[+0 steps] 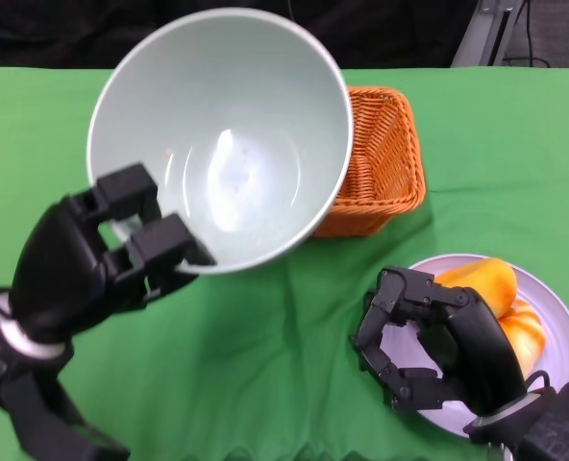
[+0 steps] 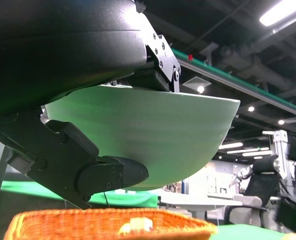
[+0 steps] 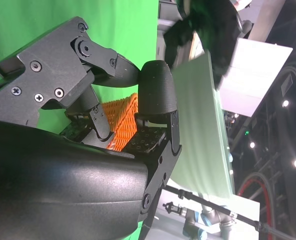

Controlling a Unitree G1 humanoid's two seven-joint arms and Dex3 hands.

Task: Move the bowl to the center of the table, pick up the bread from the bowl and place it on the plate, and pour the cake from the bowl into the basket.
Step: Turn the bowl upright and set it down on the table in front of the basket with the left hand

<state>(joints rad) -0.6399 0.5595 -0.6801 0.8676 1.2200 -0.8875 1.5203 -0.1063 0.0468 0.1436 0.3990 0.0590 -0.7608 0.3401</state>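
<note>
The tilted bowl (image 1: pixel 222 134) hides the basket's (image 1: pixel 385 158) near-left corner and most of its inside in the head view, so whatever lies in it cannot be told there (the left wrist view shows only a small pale patch (image 2: pixel 134 226) above the basket rim, too blurred to name). Beside the basket, the right hand (image 1: pixel 429 351) covers the plate's (image 1: pixel 554 298) left part and the lower edge of the bread (image 1: pixel 491 283). The plate's right rim lies just inside the picture's edge.

Green-covered table (image 1: pixel 265 355), orange basket (image 1: pixel 385 163), plate (image 1: pixel 563 327) at right
</note>
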